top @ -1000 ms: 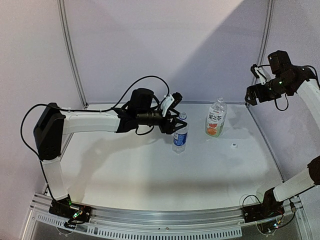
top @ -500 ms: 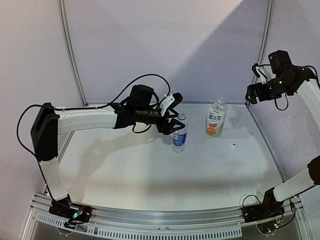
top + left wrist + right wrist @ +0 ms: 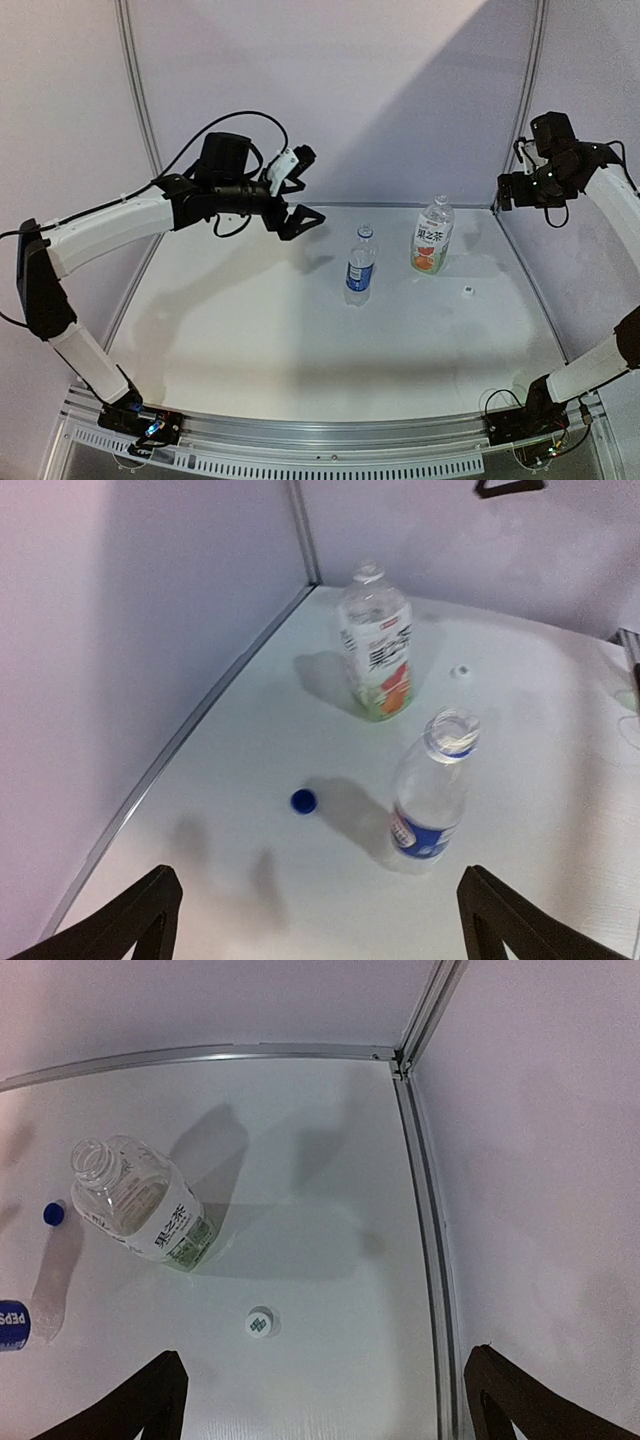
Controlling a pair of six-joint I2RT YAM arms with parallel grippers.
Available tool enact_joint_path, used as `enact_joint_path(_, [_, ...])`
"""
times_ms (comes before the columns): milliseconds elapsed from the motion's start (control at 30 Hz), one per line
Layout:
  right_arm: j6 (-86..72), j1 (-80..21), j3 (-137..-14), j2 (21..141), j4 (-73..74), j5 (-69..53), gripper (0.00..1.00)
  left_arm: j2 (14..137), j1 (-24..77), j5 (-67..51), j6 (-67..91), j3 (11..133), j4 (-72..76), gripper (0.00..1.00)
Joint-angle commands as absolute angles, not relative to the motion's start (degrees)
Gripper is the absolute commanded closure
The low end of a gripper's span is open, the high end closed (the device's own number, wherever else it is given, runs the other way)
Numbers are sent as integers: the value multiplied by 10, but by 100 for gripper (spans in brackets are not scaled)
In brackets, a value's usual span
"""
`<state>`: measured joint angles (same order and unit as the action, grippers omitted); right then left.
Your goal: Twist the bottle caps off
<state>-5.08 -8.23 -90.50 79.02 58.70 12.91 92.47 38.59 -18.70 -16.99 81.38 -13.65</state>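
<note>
Both caps are off. The blue cap (image 3: pixel 304 800) lies on the table (image 3: pixel 300 330) just beyond the Pepsi bottle (image 3: pixel 360 266), and the white cap (image 3: pixel 467 291) lies near-right of the tea bottle (image 3: pixel 431 236). The left gripper (image 3: pixel 303 192) and right gripper (image 3: pixel 510 190) hang released and empty, raised clear. A low arm sweep could topple the open bottles or flick a cap away.

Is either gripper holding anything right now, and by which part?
Nothing is held. The left gripper and the right gripper are both open and empty; the blue cap and white cap lie on the table.
</note>
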Motion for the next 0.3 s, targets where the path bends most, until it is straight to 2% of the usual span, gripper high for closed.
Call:
enact_joint_path(0, [-77,-80,-906,783,557,184,1,912,322,-150,-182,820,-182,1])
enact_joint_path(267, [-61,-80,-902,779,543,207,1,926,193,-101,-159,865,-218,1])
